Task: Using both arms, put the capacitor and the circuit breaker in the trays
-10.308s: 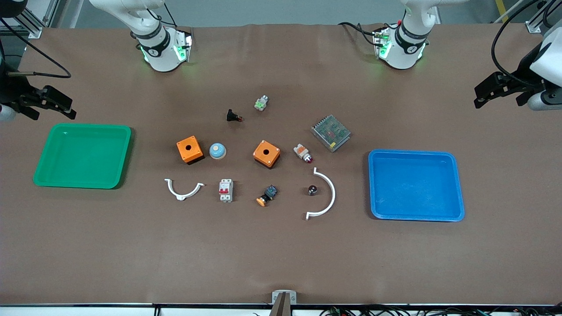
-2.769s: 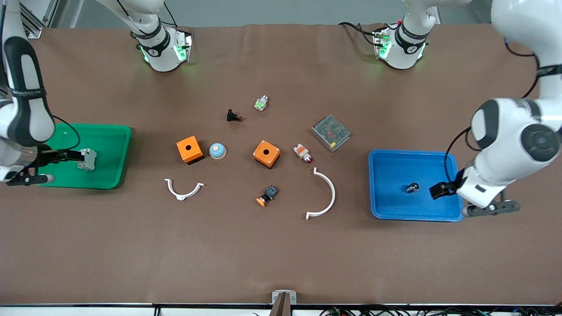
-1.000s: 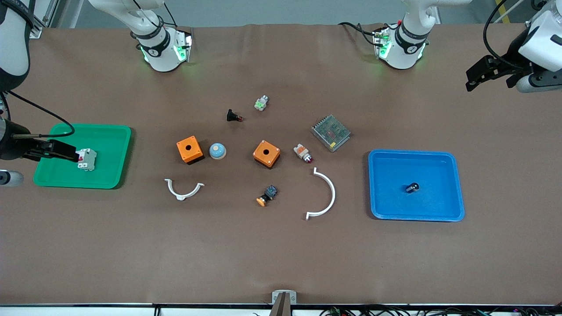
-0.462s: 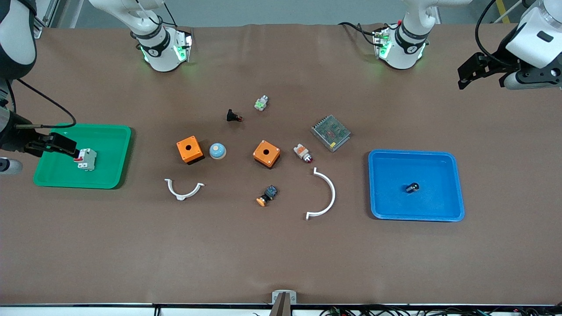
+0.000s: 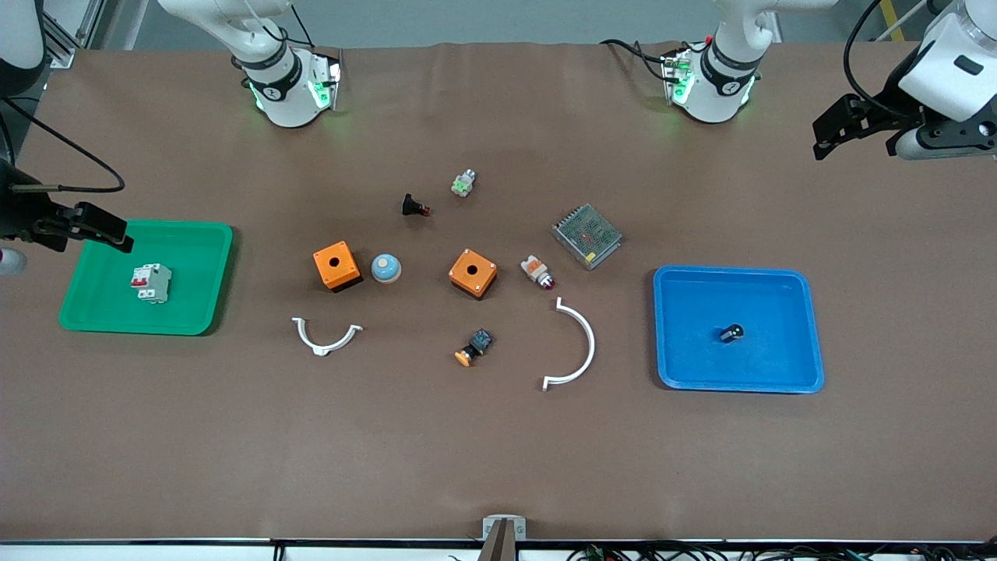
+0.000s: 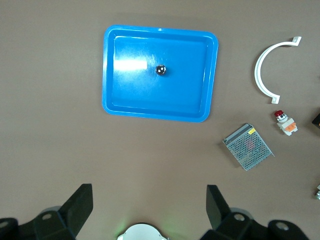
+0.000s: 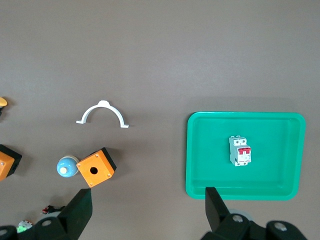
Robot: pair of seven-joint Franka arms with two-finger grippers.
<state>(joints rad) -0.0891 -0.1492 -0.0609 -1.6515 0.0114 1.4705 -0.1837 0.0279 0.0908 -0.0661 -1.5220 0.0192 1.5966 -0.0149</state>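
Right gripper (image 5: 97, 226): up in the air over the green tray's edge toward the robots, at the right arm's end of the bench; fingers (image 7: 80, 212) spread apart, holding nothing
Green tray (image 5: 195, 308): on the bench at the right arm's end
Circuit breaker (image 5: 151, 283): lying flat in the green tray, red toggles facing up, apart from the right gripper; seen too in the right wrist view (image 7: 239, 150)
Small white clip (image 5: 325, 335): curved piece on the bench, nearer the front camera than the 2 orange boxes (image 5: 336, 265)
Blue dome button (image 5: 385, 268): just beside the orange box that sits toward the right arm's end
Large white clip (image 5: 580, 347): half-ring between the middle parts and the blue tray
Blue tray (image 5: 810, 327): on the bench toward the left arm's end
Capacitor (image 5: 730, 333): tiny black cylinder in the blue tray, clear of its walls; seen too in the left wrist view (image 6: 161, 70)
Left gripper (image 5: 835, 132): up over bare bench at the left arm's end, well apart from the blue tray; fingers (image 6: 80, 210) spread wide, empty
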